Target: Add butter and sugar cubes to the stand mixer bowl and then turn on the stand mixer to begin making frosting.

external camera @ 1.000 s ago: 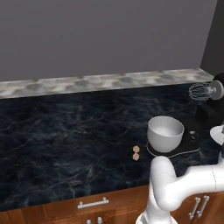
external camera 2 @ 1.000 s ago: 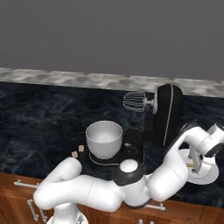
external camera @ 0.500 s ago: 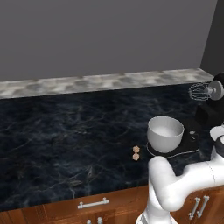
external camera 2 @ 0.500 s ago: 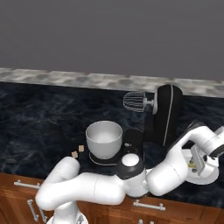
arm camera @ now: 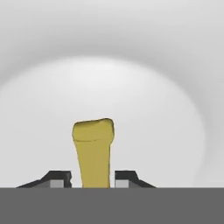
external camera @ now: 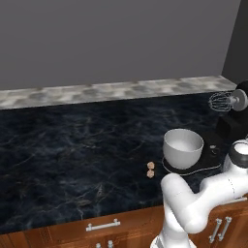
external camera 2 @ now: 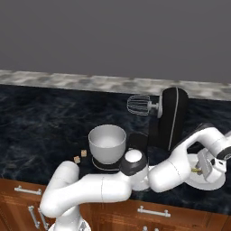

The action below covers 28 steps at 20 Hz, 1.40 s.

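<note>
What matters for our next move is that the stick of butter lies straight ahead of our claw, its long axis running away from us along the line of the fingers, with its near end set between the two fingertips. In the hand view the tips stand apart on either side of the yellow stick, each just beside it; we cannot tell whether they press on it yet, so we judge the claw as spread around the butter rather than clamped on it.

The butter rests on a white plate, and in the right base view we see that plate on the dark marble surface to the right of the stand mixer, with our claw low over it. The stand mixer bowl sits on the mixer's base on the other side of the machine, under and forward of the raised whisk. So the butter will have to travel leftward past the mixer's body to reach the bowl.

Two small brown sugar cubes lie on the surface just left of the bowl, close together and near the edge of the mixer's base. We judge the butter pickup to be the step in hand, with the sugar and the switch left to do.
</note>
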Available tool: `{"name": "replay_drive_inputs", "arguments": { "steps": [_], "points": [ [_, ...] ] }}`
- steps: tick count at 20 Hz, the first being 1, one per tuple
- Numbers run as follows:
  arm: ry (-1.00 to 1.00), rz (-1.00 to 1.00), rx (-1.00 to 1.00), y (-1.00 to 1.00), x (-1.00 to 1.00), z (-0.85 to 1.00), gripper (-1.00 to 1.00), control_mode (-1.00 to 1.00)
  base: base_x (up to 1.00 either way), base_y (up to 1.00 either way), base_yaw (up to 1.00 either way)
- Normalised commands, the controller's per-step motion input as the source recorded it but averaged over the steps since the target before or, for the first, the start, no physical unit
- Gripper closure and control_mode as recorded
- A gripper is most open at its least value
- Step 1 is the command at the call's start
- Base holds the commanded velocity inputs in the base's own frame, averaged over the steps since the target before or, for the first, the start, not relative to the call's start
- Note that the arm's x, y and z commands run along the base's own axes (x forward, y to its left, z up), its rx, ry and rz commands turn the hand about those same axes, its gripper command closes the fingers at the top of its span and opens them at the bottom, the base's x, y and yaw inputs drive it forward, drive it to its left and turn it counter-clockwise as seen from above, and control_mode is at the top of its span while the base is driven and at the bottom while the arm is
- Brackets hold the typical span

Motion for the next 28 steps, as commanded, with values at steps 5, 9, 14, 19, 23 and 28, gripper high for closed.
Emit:
{"name": "replay_drive_inputs", "arguments": {
  "steps": [5, 9, 14, 19, 23, 28],
  "points": [
    [0.03, 0.00, 0.03, 0.00, -0.45, -0.52, 1.00, -1.00, 0.00, 0.00, 0.00],
    [-0.10, -0.02, -0.02, 0.15, -0.79, 0.02, 1.00, -1.00, 0.00, 0.00, 0.00],
    [-0.08, 0.00, -0.11, 0.41, -0.50, 0.28, 1.00, -1.00, 0.00, 0.00, 0.00],
    [-0.10, 0.00, -0.15, 0.50, -0.41, 0.43, 1.00, -1.00, 0.00, 0.00, 0.00],
    [-0.15, 0.00, -0.18, 0.62, -0.54, 0.48, 1.00, -1.00, 0.00, 0.00, 0.00],
    [-0.19, 0.00, -0.22, 0.84, -0.66, 0.37, 1.00, -1.00, 0.00, 0.00, 0.00]
  ]
}}
